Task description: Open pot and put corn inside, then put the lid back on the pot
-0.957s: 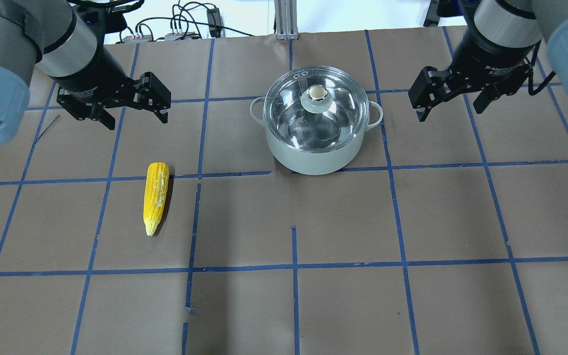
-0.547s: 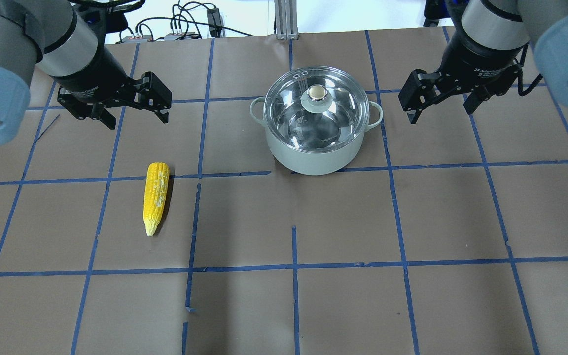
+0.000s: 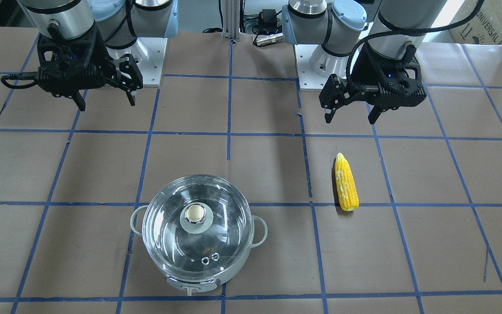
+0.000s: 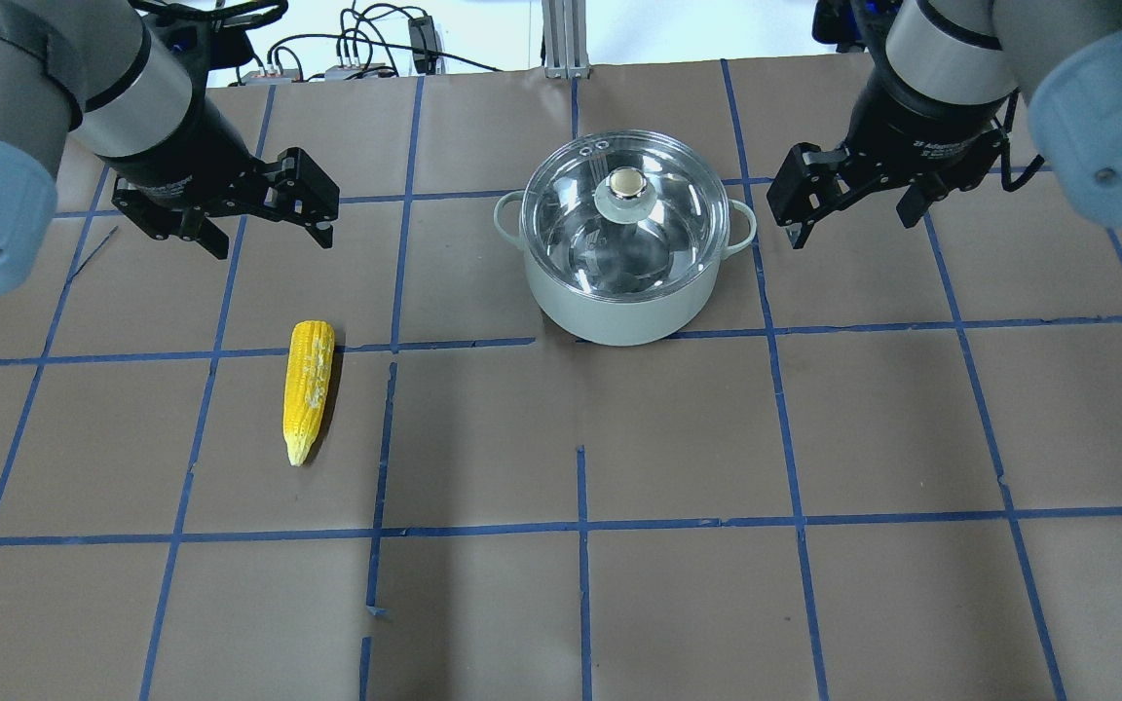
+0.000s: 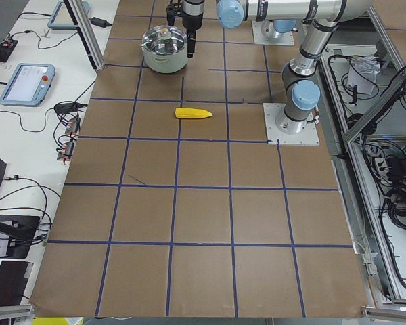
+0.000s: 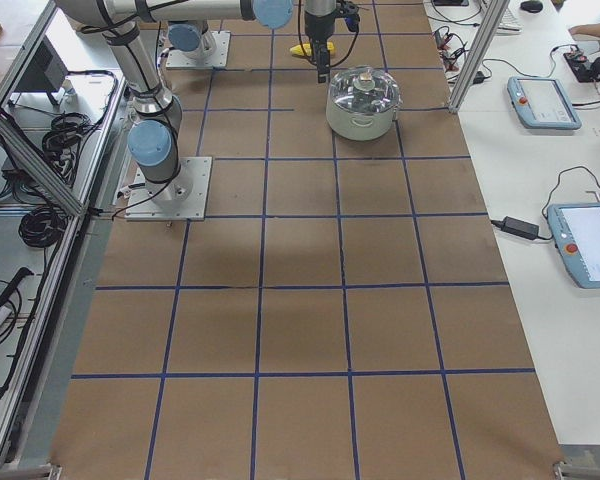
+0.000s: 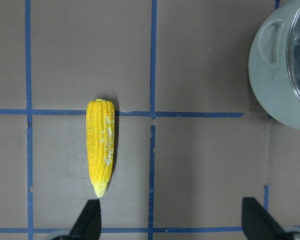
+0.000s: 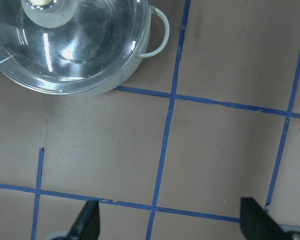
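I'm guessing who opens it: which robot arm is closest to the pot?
The right gripper, just beside the pot; the left gripper hangs farther away, near the corn.

Left wrist view: the pot [image 7: 282,70] is cut off by the right edge, and only two fingertips of the left gripper [image 7: 171,222] show at the bottom. Right wrist view: the top edge cuts the lid [image 8: 65,45] and its knob [image 8: 41,4]. Right side view: the corn [image 6: 300,49] is partly hidden behind the right gripper [image 6: 321,74].

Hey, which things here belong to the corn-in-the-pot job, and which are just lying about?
Job: pot, lid sitting on it, corn, left gripper and right gripper, both with fingers apart.

Lying about: cardboard box, tablet on the side bench, power adapter.
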Controlling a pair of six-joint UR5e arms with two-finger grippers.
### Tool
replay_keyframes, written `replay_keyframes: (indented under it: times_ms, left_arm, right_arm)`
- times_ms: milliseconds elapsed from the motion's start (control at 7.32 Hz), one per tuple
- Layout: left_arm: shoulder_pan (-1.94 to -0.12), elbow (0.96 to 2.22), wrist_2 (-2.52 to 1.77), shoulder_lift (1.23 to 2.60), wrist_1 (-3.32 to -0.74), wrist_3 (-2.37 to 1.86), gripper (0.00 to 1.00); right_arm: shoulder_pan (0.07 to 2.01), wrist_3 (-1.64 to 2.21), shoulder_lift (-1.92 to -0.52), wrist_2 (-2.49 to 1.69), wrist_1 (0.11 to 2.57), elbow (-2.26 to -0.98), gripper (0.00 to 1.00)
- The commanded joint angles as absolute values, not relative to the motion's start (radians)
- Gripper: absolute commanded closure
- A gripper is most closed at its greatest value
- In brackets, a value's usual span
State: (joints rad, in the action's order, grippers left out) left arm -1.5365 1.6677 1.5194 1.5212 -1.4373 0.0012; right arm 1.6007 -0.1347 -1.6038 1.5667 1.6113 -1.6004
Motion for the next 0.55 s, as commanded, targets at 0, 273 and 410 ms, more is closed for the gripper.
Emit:
replay_keyframes:
  times_ms: [0, 273, 410]
  left_arm:
    - [-1.522, 1.69, 1.532, 1.502, -1.442, 0.078, 0.0]
    - [-1.482, 1.738, 1.523, 1.48, -1.439, 0.13, 0.0]
    - [-1.468, 1.784, 1.529, 1.477, -1.439, 0.152, 0.0]
  right_arm:
    - [1.614, -0.124, -1.553, 1.565, 1.693, -1.598, 0.01]
    - [1.69, -0.034, -1.462, 1.566, 1.791, -1.559, 0.01]
    - [1.725, 0.021, -1.392, 1.568, 1.828, -1.508, 0.01]
